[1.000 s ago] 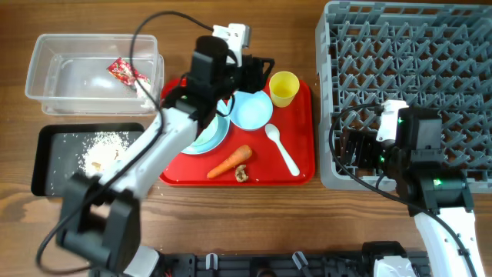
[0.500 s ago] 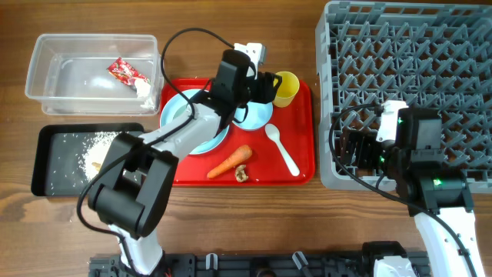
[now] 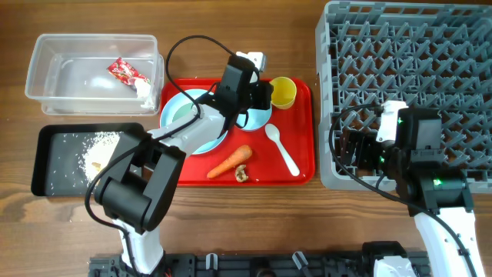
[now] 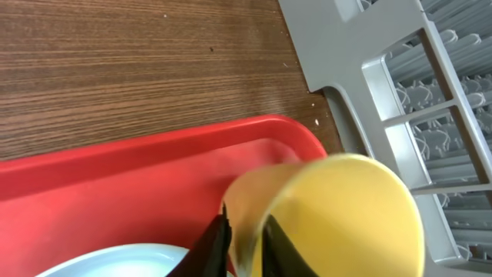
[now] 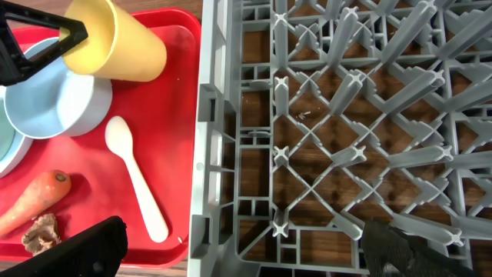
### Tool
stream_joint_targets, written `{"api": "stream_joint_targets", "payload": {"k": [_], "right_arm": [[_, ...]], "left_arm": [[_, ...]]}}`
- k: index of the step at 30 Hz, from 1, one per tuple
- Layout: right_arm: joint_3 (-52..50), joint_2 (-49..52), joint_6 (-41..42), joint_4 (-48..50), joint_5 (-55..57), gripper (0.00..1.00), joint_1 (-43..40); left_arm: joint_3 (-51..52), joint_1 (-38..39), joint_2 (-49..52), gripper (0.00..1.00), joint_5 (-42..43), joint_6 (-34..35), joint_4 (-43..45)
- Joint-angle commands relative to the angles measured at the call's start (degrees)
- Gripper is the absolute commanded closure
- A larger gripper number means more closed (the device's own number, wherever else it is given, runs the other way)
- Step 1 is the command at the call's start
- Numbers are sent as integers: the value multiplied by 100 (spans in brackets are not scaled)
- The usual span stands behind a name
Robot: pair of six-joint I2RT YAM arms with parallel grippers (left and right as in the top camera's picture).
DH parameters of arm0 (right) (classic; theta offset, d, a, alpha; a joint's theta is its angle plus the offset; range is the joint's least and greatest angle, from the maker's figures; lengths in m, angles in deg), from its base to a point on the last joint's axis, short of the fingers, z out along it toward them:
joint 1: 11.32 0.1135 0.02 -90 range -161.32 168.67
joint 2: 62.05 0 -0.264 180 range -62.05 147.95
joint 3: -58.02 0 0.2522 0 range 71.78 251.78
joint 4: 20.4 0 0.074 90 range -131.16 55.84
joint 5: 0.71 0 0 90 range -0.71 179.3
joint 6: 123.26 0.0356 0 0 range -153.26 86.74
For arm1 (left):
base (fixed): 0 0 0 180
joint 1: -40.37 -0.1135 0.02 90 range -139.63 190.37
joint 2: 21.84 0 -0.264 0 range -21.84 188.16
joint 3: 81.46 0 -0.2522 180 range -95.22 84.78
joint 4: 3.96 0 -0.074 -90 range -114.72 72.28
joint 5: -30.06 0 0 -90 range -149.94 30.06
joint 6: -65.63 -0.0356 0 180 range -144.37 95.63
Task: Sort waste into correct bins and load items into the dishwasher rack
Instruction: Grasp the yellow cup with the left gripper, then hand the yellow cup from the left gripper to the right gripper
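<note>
Since a second ago my left arm has lowered over the red tray (image 3: 304,165) at its far right corner, and my left gripper (image 3: 260,94) has closed on the yellow cup (image 3: 284,91). Left wrist view: one finger inside the rim, one outside, pinching the cup wall; cup upright, still in that far right corner of the tray. My right gripper (image 3: 357,150) has not shifted; it is spread wide, holding nothing, hanging over the near corner of the rack (image 3: 407,46), which sits just right of the tray. On the tray: small blue bowl (image 3: 257,117) near the middle, just beside the cup; plate (image 3: 181,115) on the left half, partly under my arm; spoon (image 3: 282,150) right of centre, lying free; carrot (image 3: 231,162) along the near edge with a beige scrap (image 3: 241,175) touching its tip. Left of the tray on the desk (image 3: 231,31): clear tub (image 3: 42,58) at the far side, wrapper (image 3: 127,71) and tissue (image 3: 144,88) inside; black tray (image 3: 46,181) nearer me, crumbs (image 3: 104,146) scattered in it.
</note>
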Motion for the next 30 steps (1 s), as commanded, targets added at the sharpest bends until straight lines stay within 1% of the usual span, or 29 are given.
{"api": "stream_joint_targets", "payload": {"k": [1, 4, 9, 12, 13, 15, 16, 18, 20, 21, 22, 23, 24, 25, 27, 30], "right_arm": [[142, 4, 37, 4, 11, 0, 28], [142, 4, 37, 4, 11, 0, 28], [144, 4, 37, -11, 13, 0, 28], [142, 4, 61, 42, 50, 0, 28], [142, 4, 203, 125, 146, 0, 28], [142, 4, 542, 358, 299, 0, 28], [142, 4, 575, 483, 295, 0, 28], [142, 17, 634, 868, 201, 0, 26], [142, 46, 546, 1110, -225, 0, 17], [142, 76, 323, 1237, -662, 0, 17], [142, 118, 31, 1362, -1274, 0, 17], [142, 179, -345, 1491, -2170, 0, 17], [144, 249, -570, 1598, -2839, 0, 17], [142, 308, -660, 1679, -3176, 0, 17], [142, 496, -977, 1915, -3915, 0, 17], [142, 713, -1499, 2149, -4892, 0, 20]], "left_arm": [[-35, 24, 94, 91, -70, -22, 7], [-37, 24, 87, 96, -66, -2, 11], [-35, 22, -109, 96, -2, -4, 7], [-37, -24, -461, 96, 367, 24, -105], [-37, -81, -649, 96, 481, 201, -267], [-35, -245, -1025, 96, 925, 503, -660], [-35, -350, -1207, 96, 1246, 645, -868], [-35, -704, -1639, 96, 2448, 793, -1237], [-35, -1025, -1882, 96, 3495, 841, -1327], [-35, -1167, -1958, 96, 3923, 975, -1346], [-35, -1322, -2009, 96, 4315, 1121, -1346], [-35, -1495, -2028, 96, 4725, 1296, -1346], [-35, -1655, -2028, 96, 5045, 1462, -1346], [-35, -1775, -2017, 96, 5224, 1539, -1379], [-35, -1941, -2017, 96, 5316, 1541, -1679], [-35, -1926, -2017, 96, 5565, 1543, -1906]]}}
